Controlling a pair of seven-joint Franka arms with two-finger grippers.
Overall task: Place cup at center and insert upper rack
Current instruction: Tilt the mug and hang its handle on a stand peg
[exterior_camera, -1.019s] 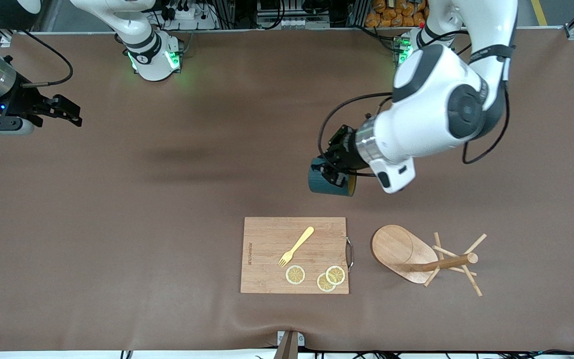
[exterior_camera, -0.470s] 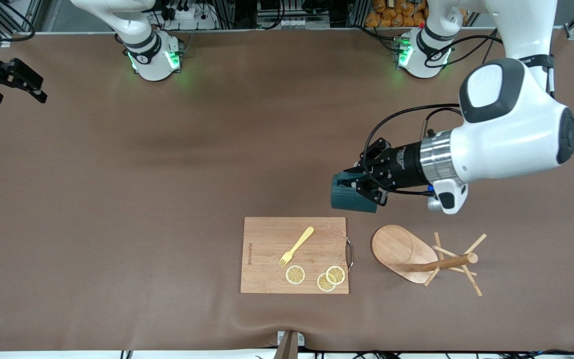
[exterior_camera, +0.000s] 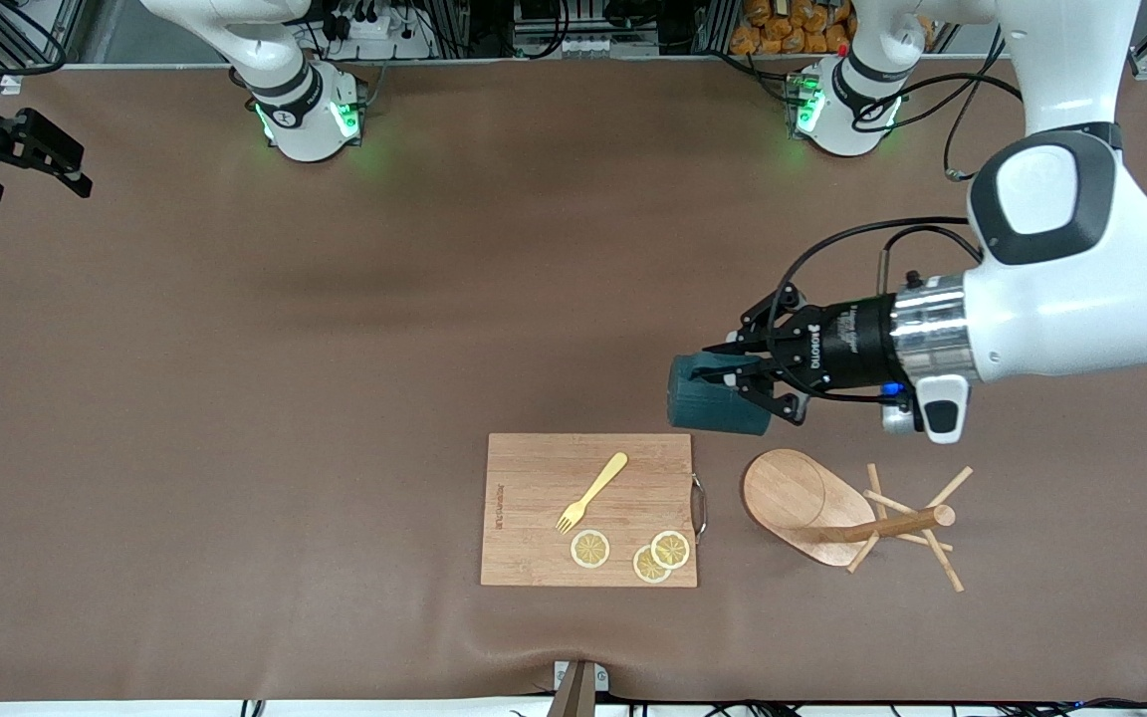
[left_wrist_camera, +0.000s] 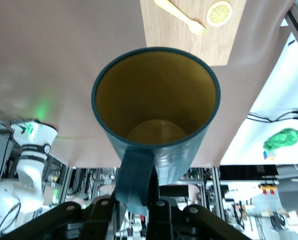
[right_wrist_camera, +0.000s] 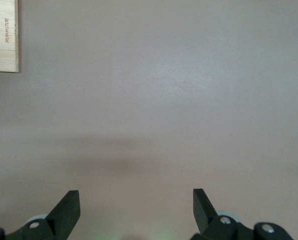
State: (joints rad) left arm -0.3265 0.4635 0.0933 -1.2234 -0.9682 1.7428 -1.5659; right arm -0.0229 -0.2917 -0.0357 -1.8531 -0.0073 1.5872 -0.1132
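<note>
The cup (exterior_camera: 716, 400), dark teal with a yellowish inside (left_wrist_camera: 156, 95), hangs on its side over the bare table, just off the corner of the cutting board (exterior_camera: 588, 508). My left gripper (exterior_camera: 733, 383) is shut on the cup's handle (left_wrist_camera: 135, 175), and in the left wrist view the left gripper (left_wrist_camera: 134, 210) pinches that handle between its fingers. The upper rack (exterior_camera: 801, 498), a light wooden mug tree, stands upright beside the board toward the left arm's end, its base flat on the table. My right gripper (exterior_camera: 71, 169) (right_wrist_camera: 136, 200) waits open at the right arm's end.
The cutting board carries a yellow fork (exterior_camera: 593, 490) and three lemon slices (exterior_camera: 590, 549). A metal handle (exterior_camera: 700, 506) sticks out of the board toward the rack. Brown mat (exterior_camera: 285, 398) covers the table.
The left arm has swung the cup toward the left arm's end and the board's corner, turning it onto its side. The right gripper pulled back and up at its end of the table.
</note>
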